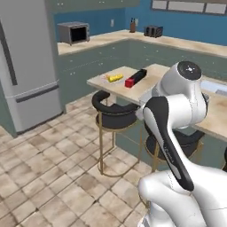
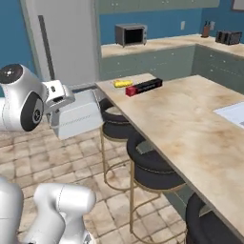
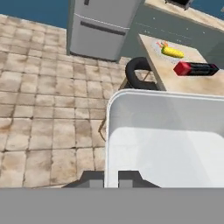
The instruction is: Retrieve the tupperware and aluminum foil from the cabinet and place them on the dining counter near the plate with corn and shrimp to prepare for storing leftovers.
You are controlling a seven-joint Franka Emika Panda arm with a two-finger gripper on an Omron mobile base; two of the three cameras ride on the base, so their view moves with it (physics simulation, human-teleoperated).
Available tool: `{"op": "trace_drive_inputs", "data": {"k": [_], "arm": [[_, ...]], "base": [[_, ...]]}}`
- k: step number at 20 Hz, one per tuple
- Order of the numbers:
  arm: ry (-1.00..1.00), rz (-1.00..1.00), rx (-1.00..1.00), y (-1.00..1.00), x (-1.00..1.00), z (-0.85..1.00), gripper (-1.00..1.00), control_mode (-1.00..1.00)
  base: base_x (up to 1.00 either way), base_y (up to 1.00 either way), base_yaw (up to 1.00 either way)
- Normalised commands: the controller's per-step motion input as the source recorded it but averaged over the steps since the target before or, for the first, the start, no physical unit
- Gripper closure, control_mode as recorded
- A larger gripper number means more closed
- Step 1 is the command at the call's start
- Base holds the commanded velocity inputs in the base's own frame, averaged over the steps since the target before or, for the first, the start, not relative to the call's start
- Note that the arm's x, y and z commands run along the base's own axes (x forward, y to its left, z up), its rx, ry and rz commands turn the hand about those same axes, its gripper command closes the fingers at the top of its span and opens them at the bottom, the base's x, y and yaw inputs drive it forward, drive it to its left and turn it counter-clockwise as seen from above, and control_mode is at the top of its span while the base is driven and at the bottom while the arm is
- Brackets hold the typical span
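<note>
The clear tupperware (image 3: pixel 166 144) fills the lower right of the hand view, its near rim pinched between my gripper's (image 3: pixel 111 178) two dark fingertips, which are shut on it. In the right base view my gripper (image 2: pixel 56 106) holds the tupperware (image 2: pixel 78 119) up over the floor, left of the dining counter (image 2: pixel 190 128). On the counter's far end lies the aluminum foil (image 2: pixel 144 86) (image 1: pixel 135 77) (image 3: pixel 195 68), a black box with one red end. Just beyond it the yellow corn (image 3: pixel 173 52) (image 2: pixel 122 83) (image 1: pixel 115 77) rests on the plate (image 3: pixel 158 45), with the small orange shrimp (image 3: pixel 162 43) beside it.
Black round stools (image 2: pixel 151 170) (image 1: pixel 114 111) stand along the counter's near side. A grey fridge (image 1: pixel 26 66) (image 3: pixel 103 26) rises at the left. The back worktop holds a microwave (image 1: pixel 73 32) and a toaster (image 1: pixel 153 31). Tiled floor (image 1: pixel 48 177) lies open to the left.
</note>
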Motion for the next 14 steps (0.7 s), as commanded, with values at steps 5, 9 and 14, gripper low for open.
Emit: {"op": "trace_drive_inputs", "data": {"k": [5,9,14], "arm": [[0.0,0.0,0.0,0.0,0.0,0.0,1.0,1.0],[0.0,0.0,0.0,0.0,0.0,0.0,1.0,1.0],[0.0,0.0,0.0,0.0,0.0,0.0,1.0,1.0]], "base": [[1.0,0.93,-0.51],[1.0,0.97,-0.52],[1.0,1.0,-0.52]]}}
